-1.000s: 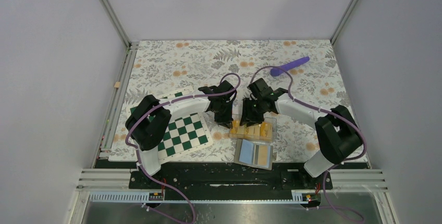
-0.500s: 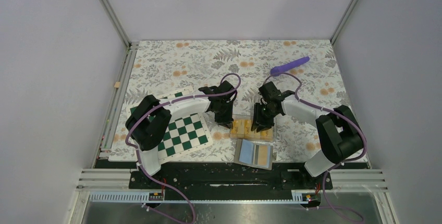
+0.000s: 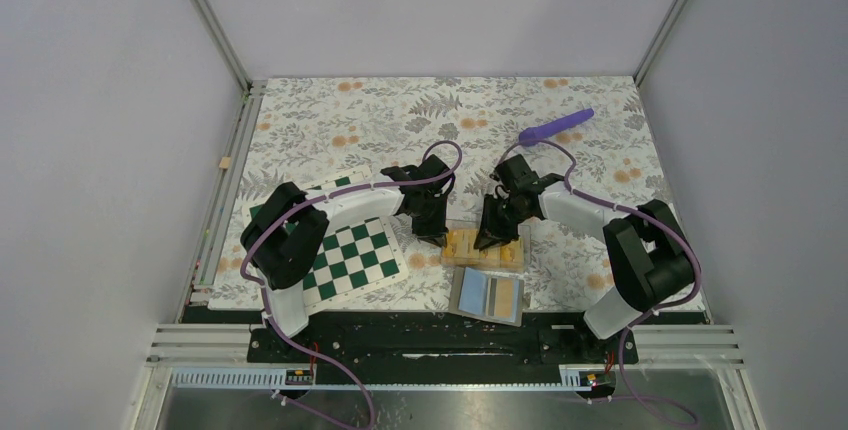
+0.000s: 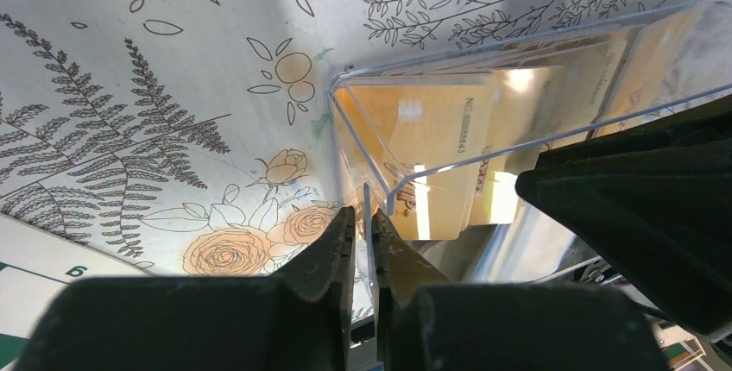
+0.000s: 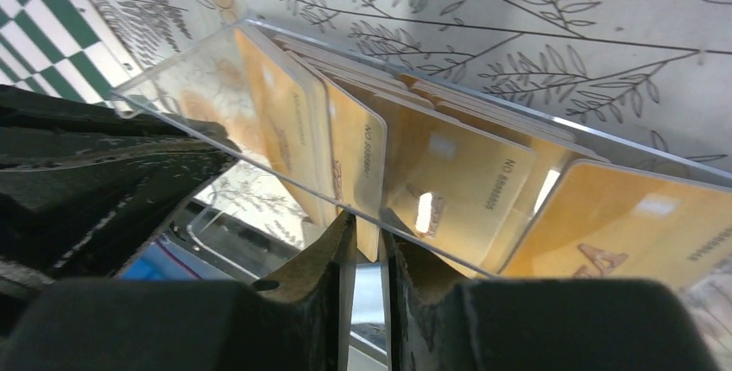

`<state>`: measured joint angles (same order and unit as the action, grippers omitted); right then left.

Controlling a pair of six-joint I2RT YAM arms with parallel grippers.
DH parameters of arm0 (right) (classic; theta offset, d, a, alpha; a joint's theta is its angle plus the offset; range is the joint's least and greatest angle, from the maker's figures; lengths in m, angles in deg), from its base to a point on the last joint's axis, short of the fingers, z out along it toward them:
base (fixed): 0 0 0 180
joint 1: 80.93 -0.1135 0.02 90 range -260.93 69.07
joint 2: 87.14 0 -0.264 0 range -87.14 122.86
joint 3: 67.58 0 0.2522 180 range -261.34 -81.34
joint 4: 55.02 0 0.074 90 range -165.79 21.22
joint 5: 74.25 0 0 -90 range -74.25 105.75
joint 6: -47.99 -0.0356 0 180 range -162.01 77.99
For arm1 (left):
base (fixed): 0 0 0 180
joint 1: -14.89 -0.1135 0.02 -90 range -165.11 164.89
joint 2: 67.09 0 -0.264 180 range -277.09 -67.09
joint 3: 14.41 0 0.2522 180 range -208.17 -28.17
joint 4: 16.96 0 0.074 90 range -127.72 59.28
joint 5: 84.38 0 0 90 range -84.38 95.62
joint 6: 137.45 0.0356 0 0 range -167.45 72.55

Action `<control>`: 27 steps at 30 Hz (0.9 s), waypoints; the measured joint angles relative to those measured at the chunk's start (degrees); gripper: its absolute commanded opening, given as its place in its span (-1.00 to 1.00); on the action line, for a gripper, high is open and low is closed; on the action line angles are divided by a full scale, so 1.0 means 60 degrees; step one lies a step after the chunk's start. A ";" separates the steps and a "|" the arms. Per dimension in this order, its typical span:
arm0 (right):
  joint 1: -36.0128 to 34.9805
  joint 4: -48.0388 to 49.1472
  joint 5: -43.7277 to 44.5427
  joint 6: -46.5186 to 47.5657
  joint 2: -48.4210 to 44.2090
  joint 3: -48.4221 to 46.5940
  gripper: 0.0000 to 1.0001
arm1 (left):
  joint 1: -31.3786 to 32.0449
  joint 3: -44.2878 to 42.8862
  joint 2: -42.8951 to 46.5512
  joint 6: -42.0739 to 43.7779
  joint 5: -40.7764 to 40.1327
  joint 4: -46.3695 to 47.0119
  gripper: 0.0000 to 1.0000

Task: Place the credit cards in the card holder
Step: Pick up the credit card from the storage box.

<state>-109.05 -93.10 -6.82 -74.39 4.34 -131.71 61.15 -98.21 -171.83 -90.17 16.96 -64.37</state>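
Nearest, just beyond the arm bases: a flat blue-grey rectangular pad with tan stripes (image 3: pixel 488 295), lying on the floral-patterned surface (image 3: pixel 330 110).

Just behind the pad, close beside it: a clear plastic card holder (image 3: pixel 515 252), with orange-yellow credit cards (image 3: pixel 462 244) standing on edge inside. Several overlapping in a row, dark numbers printed on their faces.

At the holder's left end: left fingers (image 4: pixel 345 235) pressed almost together, pinching the thin clear side wall from above.

Near the holder's middle: right fingers (image 5: pixel 347 240) narrowed to a slim slot and still closing on the upper edge of one orange-yellow card (image 5: pixel 356 160). That card upright behind the clear front wall, among its neighbours.

Left of the holder, partly under the left arm: a green-and-white chessboard (image 3: pixel 350 250), slightly skewed on the surface, apart from the holder.

Farthest, well away on the right: a purple rod (image 3: pixel 556 126), lying flat at an angle.
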 measured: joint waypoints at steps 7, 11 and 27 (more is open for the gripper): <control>0.0000 0.0444 -0.0357 -0.0266 -0.0197 0.0011 -0.59 | 0.0000 0.0000 0.0000 0.0004 0.0000 0.0000 -0.87; 0.0000 0.0678 -0.0474 -0.0350 -0.0193 0.0066 -0.60 | 0.0000 0.0000 0.0000 0.0000 0.0000 0.0000 -0.87; 0.0000 0.1300 -0.0484 -0.0586 -0.0029 0.0525 -0.41 | 0.0033 0.0011 0.0000 -0.0073 0.0000 0.0058 -0.88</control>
<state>-109.05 -85.30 -9.72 -77.91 4.17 -128.57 61.35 -98.14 -171.83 -90.61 16.96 -64.02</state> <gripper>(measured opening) 0.278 0.090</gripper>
